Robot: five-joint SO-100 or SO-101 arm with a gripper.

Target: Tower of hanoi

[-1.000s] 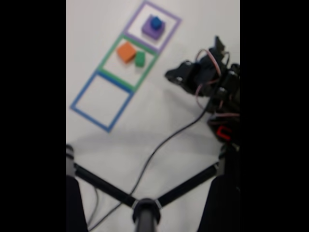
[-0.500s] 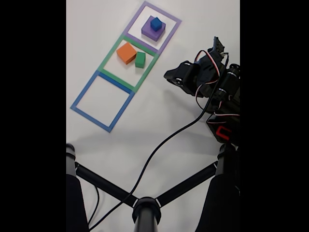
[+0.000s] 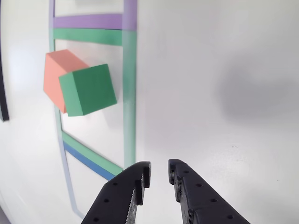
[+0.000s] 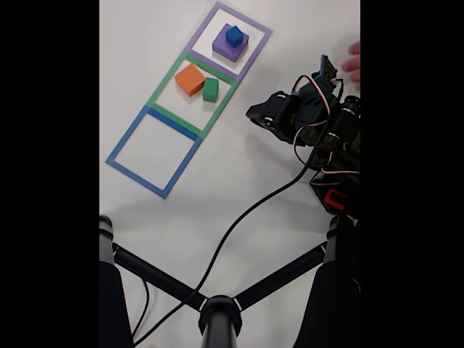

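Your four matte foam blocks sit in two of the three tape squares on the white tabletop [image 4: 239, 174]. In the fixed view, the small blue cube [image 4: 233, 35] rests on top of the flat purple block [image 4: 226, 49], both inside the purple tape square [image 4: 262, 45] at the far end of the row. In the middle, the green tape square [image 4: 162, 81] holds the salmon-orange block [image 4: 190, 79] on the left and the smaller green block [image 4: 210, 89] just to its right; you can't tell from here whether the two touch. The other view shows the green block [image 3: 88, 90] with crisp edges and flat dull faces, overlapping the orange one [image 3: 57, 74] behind it. The blue tape square [image 4: 123, 142] lies nearest in the row.

Your claw [image 3: 159, 171] enters the other view from the bottom edge: two black plastic fingers dotted with small holes, their tips slightly apart with nothing between them, over bare tabletop to the right of the green tape. In the fixed view the arm [image 4: 319, 130] sits at the right with looped wires, and a fingertip of a person's hand [image 4: 353, 61] shows at the right edge. A black cable [image 4: 239, 221] runs across the tabletop toward a black stand [image 4: 217, 312] at the near side.
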